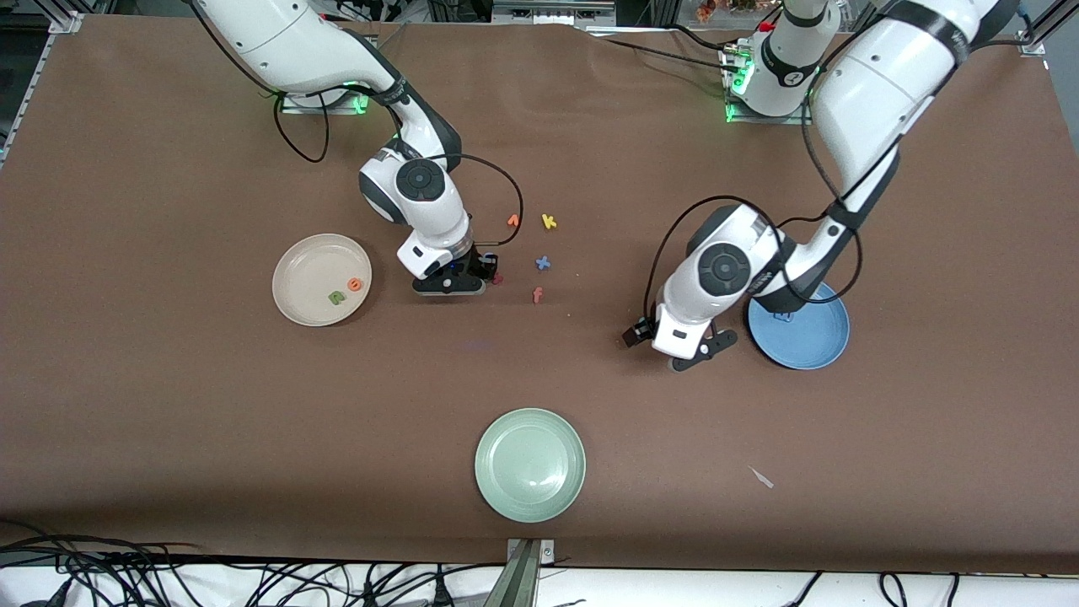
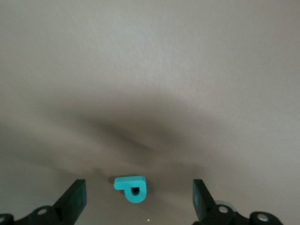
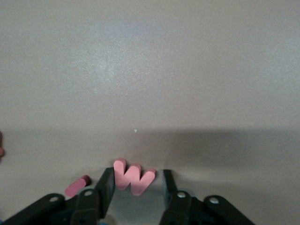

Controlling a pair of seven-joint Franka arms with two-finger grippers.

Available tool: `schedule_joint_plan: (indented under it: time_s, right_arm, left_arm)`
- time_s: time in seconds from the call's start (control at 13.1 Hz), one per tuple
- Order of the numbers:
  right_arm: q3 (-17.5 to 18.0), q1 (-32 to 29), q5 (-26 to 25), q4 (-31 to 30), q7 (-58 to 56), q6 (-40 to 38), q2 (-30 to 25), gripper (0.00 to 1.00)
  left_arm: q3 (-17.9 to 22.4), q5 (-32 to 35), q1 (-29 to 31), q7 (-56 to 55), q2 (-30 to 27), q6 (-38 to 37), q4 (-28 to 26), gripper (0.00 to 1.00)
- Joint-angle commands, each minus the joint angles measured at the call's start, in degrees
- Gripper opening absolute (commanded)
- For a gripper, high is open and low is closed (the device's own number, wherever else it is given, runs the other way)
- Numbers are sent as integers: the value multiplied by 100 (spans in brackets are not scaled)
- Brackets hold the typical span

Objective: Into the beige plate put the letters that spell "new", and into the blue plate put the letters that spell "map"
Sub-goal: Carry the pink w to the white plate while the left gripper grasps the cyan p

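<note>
- Right hand [image 3: 135, 187] down on the counter [image 1: 169, 405], fingers [image 3: 106, 183] drawn in on either flank of the pinkish-red w [image 3: 132, 178]; the letter lies flat between them, its width across the gap. Pinched or nearly so; contact not certain.
- A pink stray piece [image 3: 77, 185] lies just beside one finger.
- Beige plate [image 1: 299, 270], toward the right arm's end, already carries the green n [image 1: 337, 297] and orange e [image 1: 356, 284].
- Left hand [image 2: 138, 199] spread wide, low over the counter beside the blue plate [image 1: 813, 341]; the teal p [image 2: 131, 187] lies between its fingers, untouched.
- Judgement: the w needs a lift and a short carry to the beige plate.
</note>
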Motion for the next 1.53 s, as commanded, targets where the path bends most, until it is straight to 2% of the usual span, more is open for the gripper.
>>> schedule_joint_plan:
  time_s: [0.0,0.08,0.31,0.46,0.53,0.69,0.92,1.15,1.22,1.3,1.37,1.45]
  right_arm:
    - [-43,55,-146,99,22,43,101,14]
    - [-52,55,-164,90,5,43,92,10]
    - [-323,46,-191,11,-502,-88,-231,10]
    - [-465,20,-112,-77,-1257,-823,-679,10]
    - [-587,-33,-111,-251,-1652,-1027,-917,10]
    - [-973,-286,-24,-952,-2802,-951,-1548,10]
    - [-1019,-937,222,-1850,-4062,-985,-2428,11]
    - [-1054,-1175,223,-2431,-4328,-968,-2799,14]
    - [-1080,-1184,223,-2528,-4328,-959,-2861,18]
    - [-1081,-1185,223,-2555,-4311,-976,-2905,52]
    - [-1081,-1185,223,-2538,-4259,-985,-2940,95]
    - [-1081,-1185,231,-2521,-4249,-1055,-3028,100]
  left_arm:
    - [91,159,-95,-222,95,65,9,94]
    - [100,167,-95,-213,105,83,9,90]
    - [109,254,-113,-152,131,92,-79,81]
    - [100,387,-113,-195,131,66,-193,77]
    - [100,396,-122,-204,131,57,-228,76]
    - [100,396,-174,-213,122,48,-299,72]
    - [100,396,-174,-213,114,30,-290,63]
    - [100,396,-174,-196,114,30,-290,53]
    - [109,405,-174,-196,114,21,-290,49]
    - [109,405,-174,-187,122,30,-290,49]
    - [109,405,-174,-187,122,30,-290,46]
    - [118,405,-174,-161,122,30,-290,45]
